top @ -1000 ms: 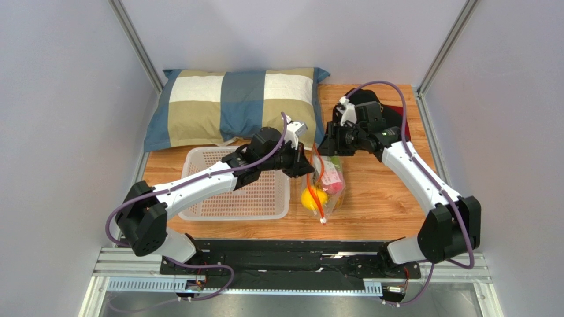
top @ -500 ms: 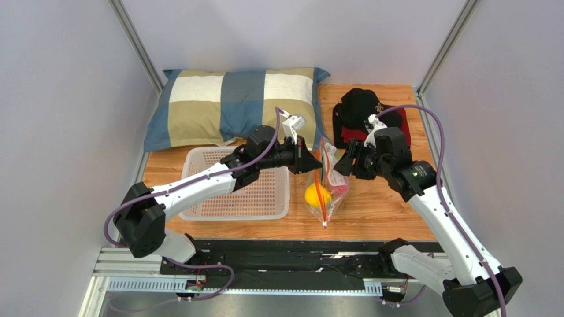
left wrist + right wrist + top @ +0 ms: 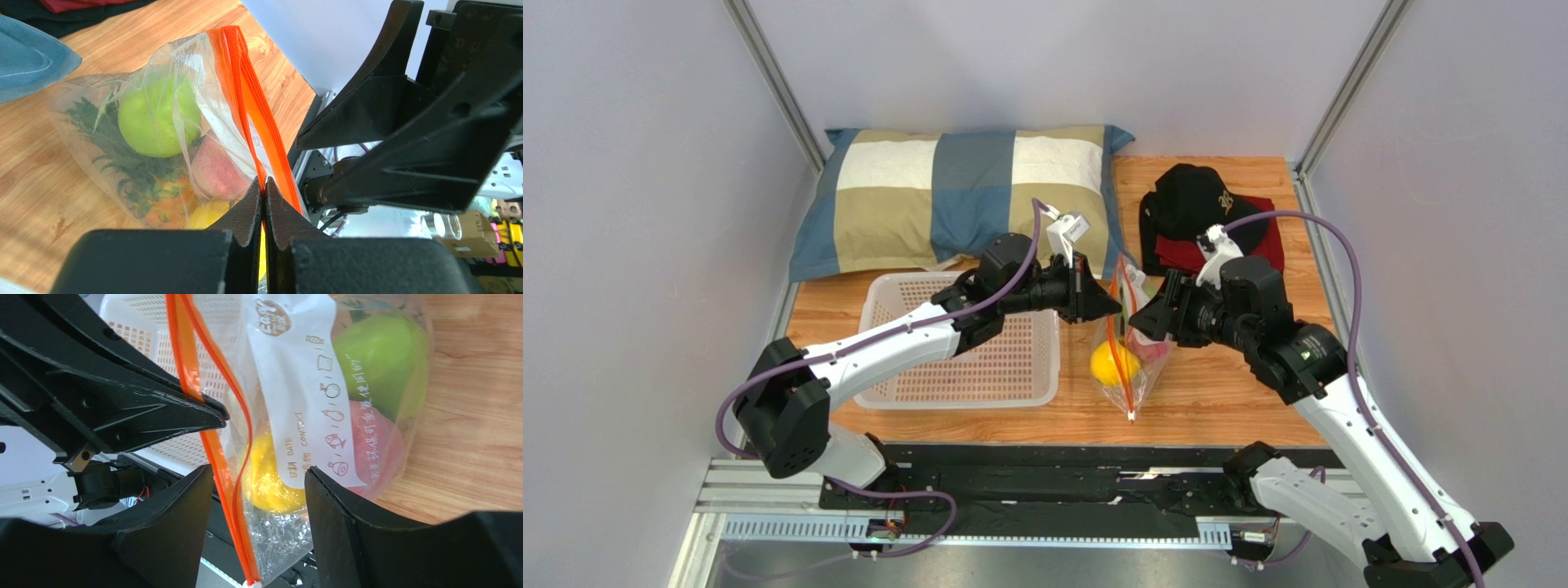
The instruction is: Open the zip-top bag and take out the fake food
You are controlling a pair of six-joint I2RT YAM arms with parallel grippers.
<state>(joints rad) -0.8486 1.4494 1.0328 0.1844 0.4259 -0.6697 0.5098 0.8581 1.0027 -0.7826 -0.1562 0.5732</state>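
The zip-top bag [image 3: 1127,349] stands just right of centre in the top view, on the wooden table [image 3: 1234,392], with its red-orange zip strip [image 3: 1116,349] running from the upper end down toward the bottom of the frame. The small white slider tab [image 3: 1133,417] sits at the lowest end of the strip. Whether the strip is parted, I cannot tell.

The fake food is all inside the clear plastic. The left wrist view shows a green apple [image 3: 156,116], a pink-red peach [image 3: 215,171] and a pineapple [image 3: 147,184] with dark green leaves. In the right wrist view a yellow citrus [image 3: 270,478] lies behind the white label [image 3: 301,398].

The left gripper [image 3: 264,190] reaches in from the left of the bag, its jaws pressed together with the orange strip pinched between them. The right gripper [image 3: 258,471] comes in from the right with its jaws spread wide. In its own view the bag shows between the two fingers [image 3: 178,527], and no contact with them is visible.

The white perforated basket [image 3: 891,294] lies just left of the bag. A checked pillow [image 3: 952,196] fills the upper left of the table. A black cap [image 3: 1192,196] on a red cloth [image 3: 1259,251] sits at the upper right.
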